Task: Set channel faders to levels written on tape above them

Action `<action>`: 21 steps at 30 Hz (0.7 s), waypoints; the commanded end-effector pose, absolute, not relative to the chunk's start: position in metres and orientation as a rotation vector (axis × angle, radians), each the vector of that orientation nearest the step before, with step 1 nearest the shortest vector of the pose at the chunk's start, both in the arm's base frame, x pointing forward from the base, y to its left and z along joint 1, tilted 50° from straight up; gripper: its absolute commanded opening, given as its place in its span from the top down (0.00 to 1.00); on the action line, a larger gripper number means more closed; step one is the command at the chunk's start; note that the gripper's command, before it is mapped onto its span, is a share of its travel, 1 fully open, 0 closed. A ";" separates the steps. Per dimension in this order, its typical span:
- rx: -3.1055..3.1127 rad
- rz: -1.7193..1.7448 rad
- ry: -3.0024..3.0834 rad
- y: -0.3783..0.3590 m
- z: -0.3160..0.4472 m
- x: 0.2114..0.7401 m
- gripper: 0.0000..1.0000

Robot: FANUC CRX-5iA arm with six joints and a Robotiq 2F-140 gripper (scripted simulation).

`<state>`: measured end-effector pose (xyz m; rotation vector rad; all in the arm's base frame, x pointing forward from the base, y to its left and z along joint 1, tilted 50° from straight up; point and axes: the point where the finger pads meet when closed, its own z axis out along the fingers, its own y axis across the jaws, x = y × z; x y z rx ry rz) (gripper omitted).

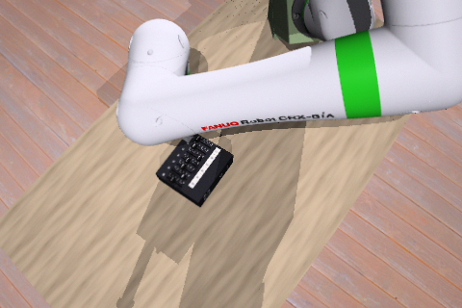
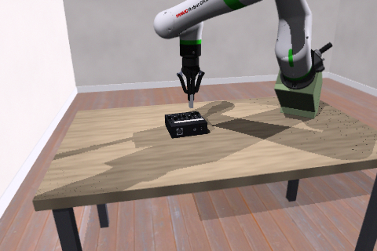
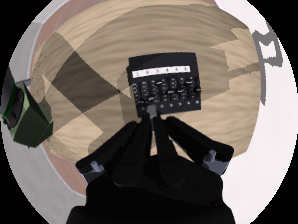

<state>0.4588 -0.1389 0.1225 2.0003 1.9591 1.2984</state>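
Note:
The lighting desk [image 1: 194,169] [image 2: 185,124] [image 3: 164,84] is a small black box with a white tape strip and a row of faders. It stands flat on the wooden table [image 2: 118,153] [image 1: 298,188]. My gripper [image 2: 191,103] [image 3: 152,111] is shut with nothing between its fingers. It hangs a short way above the desk's rear edge, clear of the faders. In the wrist view the fingertips sit over the desk's near edge, left of centre. In the top view the arm hides the gripper and the desk's far corner. The fader levels are too small to read.
The arm's green base block [image 2: 299,96] [image 1: 285,10] [image 3: 23,112] stands at the table's far right corner. The white forearm [image 1: 250,91] spans the table above the desk. A white wall [image 2: 31,67] stands to the left of the table.

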 end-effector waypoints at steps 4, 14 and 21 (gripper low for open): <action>2.000 1.298 1.959 -0.138 0.121 0.460 1.00; 2.000 1.298 1.959 -0.135 0.117 0.464 1.00; 2.000 1.298 1.959 -0.134 0.116 0.465 1.00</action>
